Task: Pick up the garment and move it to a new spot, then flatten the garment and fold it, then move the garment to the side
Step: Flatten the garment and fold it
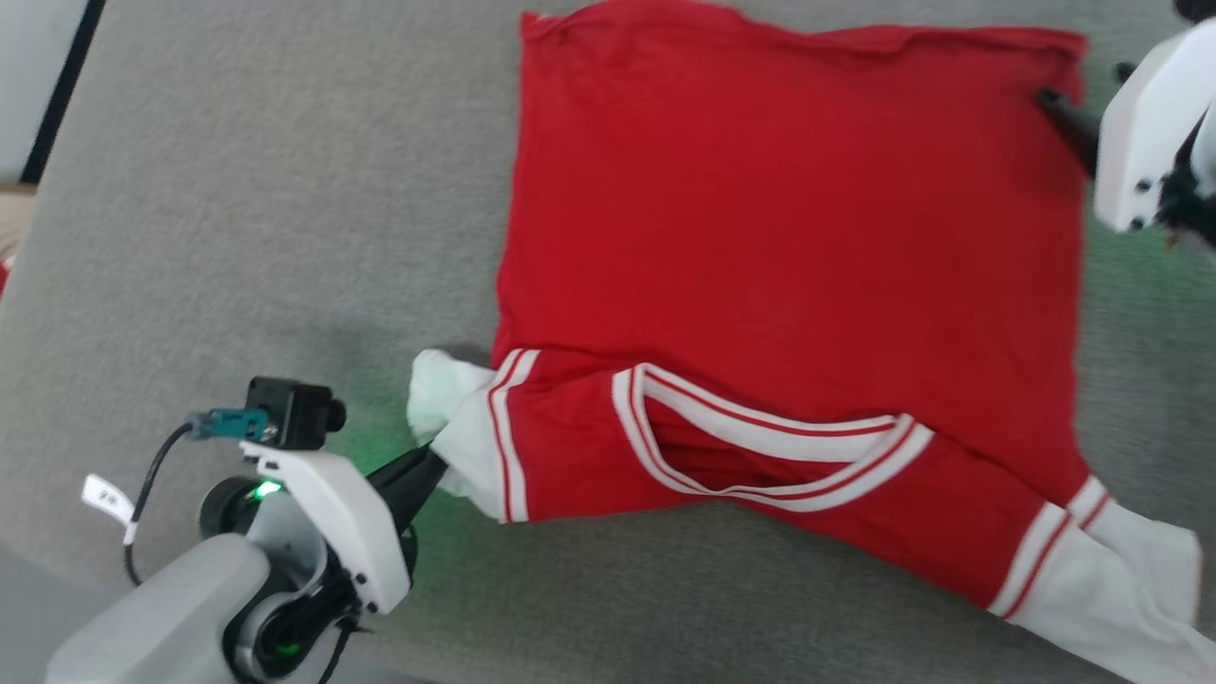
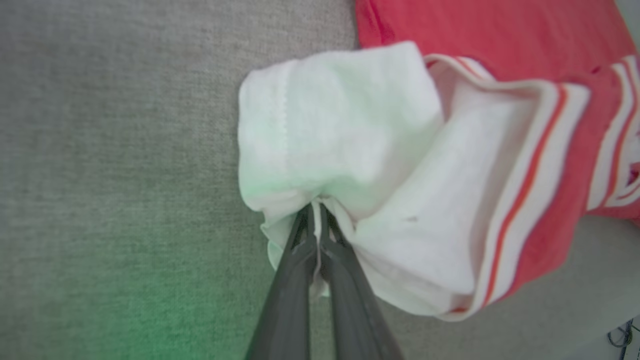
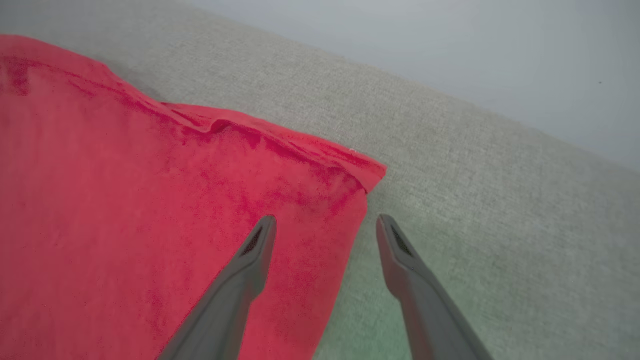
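Sleeve [image 2: 340, 135]: white, near left, bunched and pinched in the closed left end effector [image 2: 316, 220].
Garment [image 1: 788, 237]: red, spread on the grey bench [image 1: 237, 237], striped collar near, hem far.
Right end effector [image 3: 325, 225]: far right, jaws wide apart at the hem corner, one finger over cloth, one over bench, gripping nothing.

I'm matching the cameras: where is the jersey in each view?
Head: jersey spans centre to right edge.
Left wrist: right half; white sleeve pinched in left claw.
Right wrist: left half; red edge between open right claw's tips.
Shared: grey mat.
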Motion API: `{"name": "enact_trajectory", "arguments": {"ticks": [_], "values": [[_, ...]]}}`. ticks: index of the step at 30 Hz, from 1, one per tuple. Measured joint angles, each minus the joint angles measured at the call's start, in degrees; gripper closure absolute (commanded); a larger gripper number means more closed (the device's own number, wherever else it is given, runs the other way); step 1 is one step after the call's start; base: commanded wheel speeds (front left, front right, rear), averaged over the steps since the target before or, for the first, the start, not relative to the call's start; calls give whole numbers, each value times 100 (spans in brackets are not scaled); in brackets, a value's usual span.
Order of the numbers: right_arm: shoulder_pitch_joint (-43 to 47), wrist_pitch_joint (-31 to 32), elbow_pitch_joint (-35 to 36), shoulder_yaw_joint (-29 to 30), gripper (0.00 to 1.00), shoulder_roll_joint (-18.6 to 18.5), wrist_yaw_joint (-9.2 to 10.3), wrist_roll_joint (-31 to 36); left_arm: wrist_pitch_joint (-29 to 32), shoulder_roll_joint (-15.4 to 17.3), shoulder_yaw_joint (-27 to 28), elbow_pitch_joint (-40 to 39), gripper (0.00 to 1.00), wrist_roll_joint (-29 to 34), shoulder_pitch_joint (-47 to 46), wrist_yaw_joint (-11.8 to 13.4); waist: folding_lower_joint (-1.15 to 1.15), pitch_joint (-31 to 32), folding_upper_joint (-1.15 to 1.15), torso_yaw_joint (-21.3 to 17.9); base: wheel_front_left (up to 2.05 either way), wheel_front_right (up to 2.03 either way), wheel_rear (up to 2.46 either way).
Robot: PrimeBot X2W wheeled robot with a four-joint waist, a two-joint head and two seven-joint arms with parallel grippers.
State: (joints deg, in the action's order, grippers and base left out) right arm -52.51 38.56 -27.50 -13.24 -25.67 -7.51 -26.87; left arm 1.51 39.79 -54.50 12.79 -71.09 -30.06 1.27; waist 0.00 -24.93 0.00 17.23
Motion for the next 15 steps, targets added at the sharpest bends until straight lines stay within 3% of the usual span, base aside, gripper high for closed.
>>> {"name": "enact_trajectory", "arguments": {"ticks": [5, 11, 12, 13, 15], "values": [[-643, 363, -1196, -21, 0, 66, 1, 359, 5, -249, -58, 192, 100, 57, -218, -193, 0, -194, 0, 282, 0, 0, 0], [-1212, 1009, -2071, -19, 0, 203, 2, 475, -35, -467, -81, 424, 100, 59, -347, -389, 0, -351, 1, 498, 0, 0, 0], [-1276, 1122, -2143, -74, 54, 213, 3, 479, -37, -491, -79, 466, 100, 58, -354, -420, 0, -361, 1, 511, 0, 0, 0], [-1334, 1236, -2212, -98, 100, 216, 11, 477, -51, -515, -78, 495, 100, 54, -358, -433, 0, -365, 0, 511, 0, 0, 0], [-1384, 1311, -2263, -123, 100, 253, 11, 412, -60, -535, -71, 561, 100, 52, -370, -481, 0, -359, 0, 494, 0, 0, 0]]}}
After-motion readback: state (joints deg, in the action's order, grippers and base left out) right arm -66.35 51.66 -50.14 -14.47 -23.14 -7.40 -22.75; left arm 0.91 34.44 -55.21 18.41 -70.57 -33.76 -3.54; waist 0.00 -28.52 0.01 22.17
